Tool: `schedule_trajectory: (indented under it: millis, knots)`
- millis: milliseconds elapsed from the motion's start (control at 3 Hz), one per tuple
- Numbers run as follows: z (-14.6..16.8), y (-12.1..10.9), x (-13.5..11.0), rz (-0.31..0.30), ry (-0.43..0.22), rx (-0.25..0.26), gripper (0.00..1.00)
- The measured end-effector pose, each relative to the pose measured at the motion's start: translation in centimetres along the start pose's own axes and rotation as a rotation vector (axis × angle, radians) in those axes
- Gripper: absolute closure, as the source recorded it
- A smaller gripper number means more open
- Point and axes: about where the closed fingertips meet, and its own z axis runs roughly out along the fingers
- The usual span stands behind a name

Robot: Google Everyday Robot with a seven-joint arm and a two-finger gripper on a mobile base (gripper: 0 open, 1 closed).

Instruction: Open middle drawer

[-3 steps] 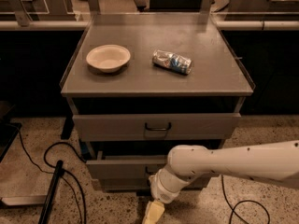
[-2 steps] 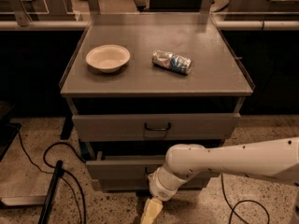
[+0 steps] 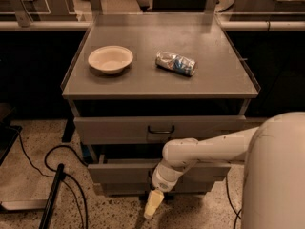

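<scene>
Because the gripper (image 3: 150, 205) hangs near the floor just below the middle drawer (image 3: 114, 172), second down in the bench (image 3: 214, 80), its opening impossible to tell, the approach seems unfinished, and next it should rise to that drawer's front centre.

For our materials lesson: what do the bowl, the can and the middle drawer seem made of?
Bowl: matte cream, likely plastic or ceramic. Can: dented, glinting metal. Middle drawer: flat grey sheen, probably painted metal. The gripper hangs below its front, near the floor.
</scene>
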Motion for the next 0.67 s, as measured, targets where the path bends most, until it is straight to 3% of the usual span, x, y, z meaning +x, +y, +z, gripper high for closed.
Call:
schedule_trajectory:
  millis: [333,667]
  knots:
    - [1.0,-1.3,0.9,0.02,0.031,0.003,0.0]
    - [1.0,-1.1,2.3,0.039,0.057,0.004,0.0]
